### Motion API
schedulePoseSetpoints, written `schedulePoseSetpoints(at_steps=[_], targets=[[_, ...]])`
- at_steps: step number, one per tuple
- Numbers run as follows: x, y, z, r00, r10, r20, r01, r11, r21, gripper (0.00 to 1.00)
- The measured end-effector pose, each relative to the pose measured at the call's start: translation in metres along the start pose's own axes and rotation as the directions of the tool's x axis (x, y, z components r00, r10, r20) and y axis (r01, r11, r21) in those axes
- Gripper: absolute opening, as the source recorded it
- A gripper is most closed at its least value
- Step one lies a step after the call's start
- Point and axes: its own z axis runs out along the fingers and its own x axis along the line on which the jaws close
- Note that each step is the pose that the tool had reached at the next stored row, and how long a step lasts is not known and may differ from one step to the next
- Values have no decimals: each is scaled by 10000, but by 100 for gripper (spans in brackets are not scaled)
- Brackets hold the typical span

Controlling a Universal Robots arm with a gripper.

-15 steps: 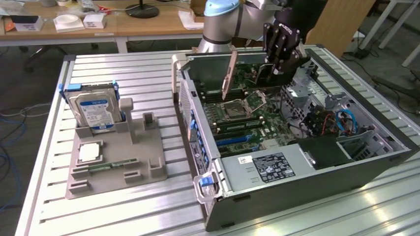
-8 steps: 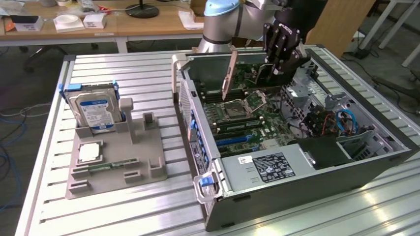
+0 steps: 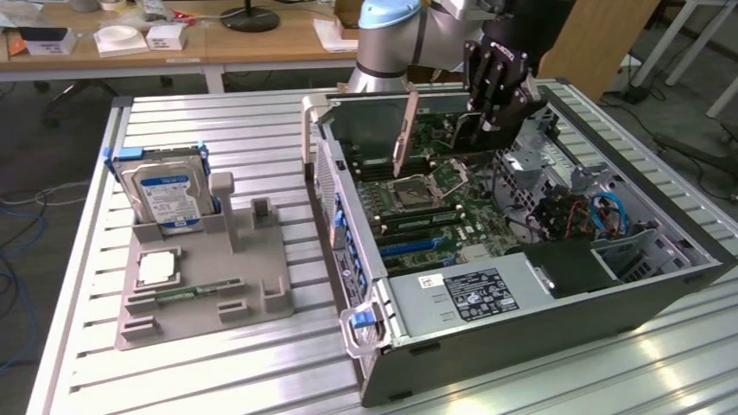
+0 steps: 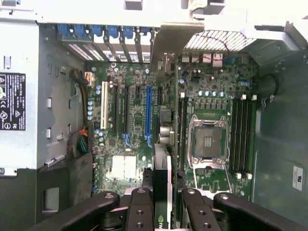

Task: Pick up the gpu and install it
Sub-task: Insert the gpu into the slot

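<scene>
The gpu [image 4: 162, 173] is a thin dark card seen edge-on in the wrist view, clamped between my two black fingers [image 4: 139, 211]. My gripper [image 4: 166, 204] is shut on it. In the exterior view the gripper [image 3: 499, 108] reaches down into the open computer case [image 3: 554, 303] near its far end, and the gpu [image 3: 493, 131] hangs below the fingers, a little above the green motherboard [image 3: 450, 216]. From the wrist camera, the card's edge runs roughly parallel to the blue expansion slot [image 4: 148, 115] and sits just beside its line.
A grey parts holder [image 3: 248, 277] on the exterior view's left carries a silver hard drive with a blue label [image 3: 168, 194] and a green RAM stick [image 3: 196, 290]. A tan metal strip [image 3: 403, 130] stands upright inside the case. The power supply [image 3: 485, 290] fills the near corner.
</scene>
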Motion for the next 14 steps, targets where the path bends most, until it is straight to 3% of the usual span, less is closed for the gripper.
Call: schedulePoseSetpoints(at_steps=[10,14], targets=[[0,0,-1,10000,-41,-2,41,10000,5,27],[0,1,-1,10000,-43,-4,43,9999,133,27]])
